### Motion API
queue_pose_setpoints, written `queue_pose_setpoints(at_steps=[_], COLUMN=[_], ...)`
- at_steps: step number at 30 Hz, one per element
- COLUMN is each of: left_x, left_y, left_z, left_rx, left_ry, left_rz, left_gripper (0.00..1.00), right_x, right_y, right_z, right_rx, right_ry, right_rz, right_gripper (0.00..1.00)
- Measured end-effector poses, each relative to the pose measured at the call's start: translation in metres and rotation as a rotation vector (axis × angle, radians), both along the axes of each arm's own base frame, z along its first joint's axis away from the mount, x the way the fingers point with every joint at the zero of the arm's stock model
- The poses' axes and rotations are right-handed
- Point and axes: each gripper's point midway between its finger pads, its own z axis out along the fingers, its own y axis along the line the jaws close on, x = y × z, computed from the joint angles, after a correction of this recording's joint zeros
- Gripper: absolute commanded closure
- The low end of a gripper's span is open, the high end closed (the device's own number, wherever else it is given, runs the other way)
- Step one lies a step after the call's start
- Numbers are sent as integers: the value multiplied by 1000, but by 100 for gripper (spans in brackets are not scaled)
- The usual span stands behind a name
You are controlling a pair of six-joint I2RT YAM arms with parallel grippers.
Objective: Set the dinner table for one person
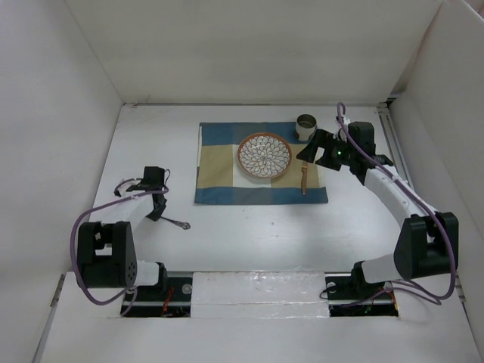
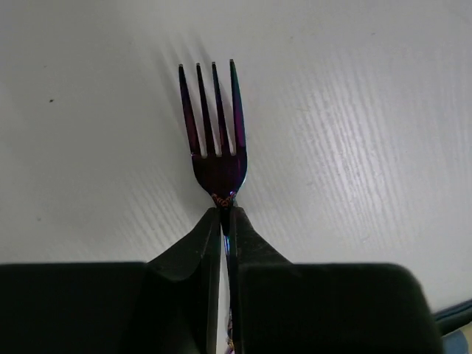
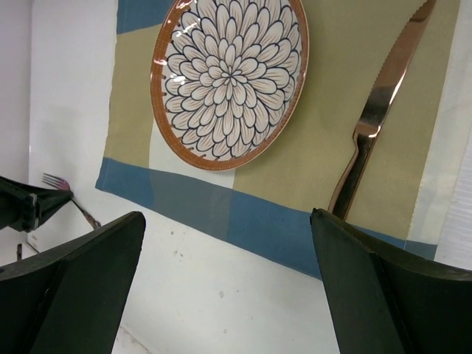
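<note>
Left end effector (image 2: 223, 214): my two fingers are pressed together on the handle of the fork (image 2: 217, 166), just behind its neck, with only the thin handle between them.
Fork: dark purple-blue metal with four tines pointing away from my left wrist. It sits low over the bare white surface, and I cannot tell whether it rests there or is raised a little. In the top view it is left of the mat and well apart from it.
Right end effector (image 1: 311, 151): my fingers are spread wide with nothing between them. It hangs over the right part of the mat, near the cup and above the knife's far end.
Counter (image 1: 249, 242): the large matte white surface with white panels on three sides. It lies under both my arms and carries everything here.
Mat (image 1: 219, 162): blue-and-tan checked cloth lying flat in the far middle of the counter.
Plate (image 1: 265, 155): round, with an orange-brown rim and a white petal pattern, lying on the mat near its centre.
Knife (image 1: 304, 178): copper-coloured, flat on the mat just right of the plate and apart from it.
Cup (image 1: 306, 125): small, metallic and upright at the mat's far right corner, beside the plate.
</note>
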Motion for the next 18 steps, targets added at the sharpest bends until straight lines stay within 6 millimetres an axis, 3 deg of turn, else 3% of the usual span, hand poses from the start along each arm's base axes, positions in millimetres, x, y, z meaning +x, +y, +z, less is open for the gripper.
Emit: queue_pose_setpoints(at_steps=[8,11,14,18], left_x=[19,20,41,90], left_y=[-6,-12,-16,-20], left_z=[4,16,50,134], left_rx=[-22,-18,-10,11], left_ry=[-46,-25,-79,-290], left_rz=[-20,-56,-96,-178], left_gripper=[100,100,100,100], right_x=[1,2,2,4], right_y=[-3,-3,-4,-7], right_z=[0,-1,-2,-3], right_rx=[-2,-5,-7,-11], right_ry=[-1,-1,3,4], right_rz=[-10,-12,-16,-26], right_gripper=[0,0,0,0])
